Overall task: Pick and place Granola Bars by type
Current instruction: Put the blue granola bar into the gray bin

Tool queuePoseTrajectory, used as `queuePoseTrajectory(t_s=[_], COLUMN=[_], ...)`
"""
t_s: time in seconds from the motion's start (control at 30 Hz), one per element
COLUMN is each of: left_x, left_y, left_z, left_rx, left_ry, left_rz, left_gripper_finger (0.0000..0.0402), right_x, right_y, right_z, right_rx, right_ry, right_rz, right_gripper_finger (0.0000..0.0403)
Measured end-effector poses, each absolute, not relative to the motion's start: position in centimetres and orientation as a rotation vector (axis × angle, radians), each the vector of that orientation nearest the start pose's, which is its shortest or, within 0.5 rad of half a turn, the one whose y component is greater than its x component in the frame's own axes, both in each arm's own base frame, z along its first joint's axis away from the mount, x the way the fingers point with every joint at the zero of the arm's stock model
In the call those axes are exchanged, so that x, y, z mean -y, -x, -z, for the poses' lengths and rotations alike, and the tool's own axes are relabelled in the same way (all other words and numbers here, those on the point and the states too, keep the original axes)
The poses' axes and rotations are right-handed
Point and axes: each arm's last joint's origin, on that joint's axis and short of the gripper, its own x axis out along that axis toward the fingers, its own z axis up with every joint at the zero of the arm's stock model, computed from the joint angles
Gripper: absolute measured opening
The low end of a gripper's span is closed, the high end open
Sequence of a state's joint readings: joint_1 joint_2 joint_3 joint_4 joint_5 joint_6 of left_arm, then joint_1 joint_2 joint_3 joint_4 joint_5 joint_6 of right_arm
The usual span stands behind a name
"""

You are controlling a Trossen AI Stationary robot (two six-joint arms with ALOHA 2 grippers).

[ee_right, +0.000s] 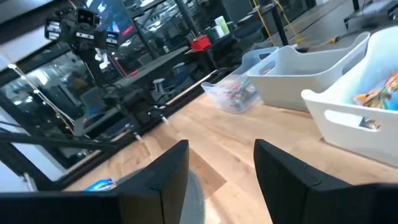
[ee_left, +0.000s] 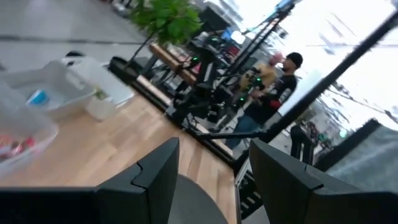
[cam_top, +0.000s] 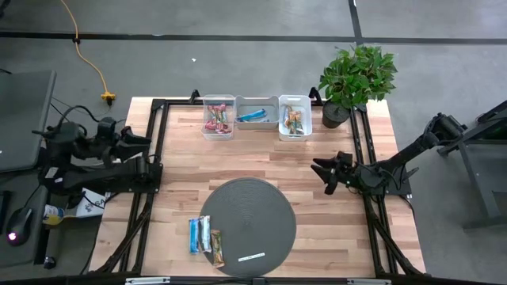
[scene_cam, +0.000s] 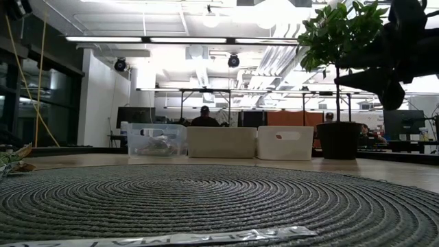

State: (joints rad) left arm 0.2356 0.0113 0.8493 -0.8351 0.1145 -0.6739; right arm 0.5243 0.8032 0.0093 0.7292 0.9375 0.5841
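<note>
So the round woven mat (cam_top: pixel 247 226) sits at the front middle of the table (cam_top: pixel 261 158), and it's the staging spot: three granola bars (cam_top: pixel 205 237) are lined up side by side on the mat's left edge, half hanging onto the wood, a blue one, a lighter one and a brownish one, with a thin white label strip (cam_top: pixel 251 256) lying on the mat's near side. Way behind the mat, along the far edge, are three bins in a row: the clear bin (cam_top: pixel 219 117) holds red-pink bars, the middle white bin (cam_top: pixel 257 113) has a blue one, and the right white bin (cam_top: pixel 295 117) has the orange-green kind, so sorting by wrapper is clearly underway. The left hand (cam_top: pixel 141 142) is in motion off to the mat's left over the frame, fingers apart and holding nothing. The right hand (cam_top: pixel 327 172) hovers right of the mat, also spread and empty. There's lots of bare wood between mat and bins, so travel room looks fine. The potted plant (cam_top: pixel 354 79) past the right bin is the only thing I'd watch on that side.
</note>
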Motion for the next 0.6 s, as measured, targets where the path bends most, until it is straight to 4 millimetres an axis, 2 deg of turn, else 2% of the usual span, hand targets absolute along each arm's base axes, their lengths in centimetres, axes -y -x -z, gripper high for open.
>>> queuePoseTrajectory(t_s=[0.1, 0.2, 0.43, 0.6], left_x=[0.9, 0.7, -0.2, -0.9], left_y=[2.8, 1.9, -4.0, -7.7], left_z=[-32.8, -32.9, -33.6, -33.7], left_rx=[0.029, -0.011, -0.271, -0.377], left_ry=[0.724, 0.749, 0.842, 0.926], left_rz=[-0.147, -0.165, -0.076, -0.052], left_gripper_finger=[0.0192, 0.0192, 0.0192, 0.0192], right_x=[-4.8, -4.7, -4.6, -4.6], right_y=[-12.9, -12.9, -12.9, -12.9], right_z=[-15.5, -15.4, -15.4, -15.4], right_rx=[0.062, 0.036, 0.035, 0.036], right_ry=[-0.478, -0.368, -0.326, -0.328], right_rz=[0.419, 0.440, 0.470, 0.471], right_gripper_finger=[0.0165, 0.0165, 0.0165, 0.0165])
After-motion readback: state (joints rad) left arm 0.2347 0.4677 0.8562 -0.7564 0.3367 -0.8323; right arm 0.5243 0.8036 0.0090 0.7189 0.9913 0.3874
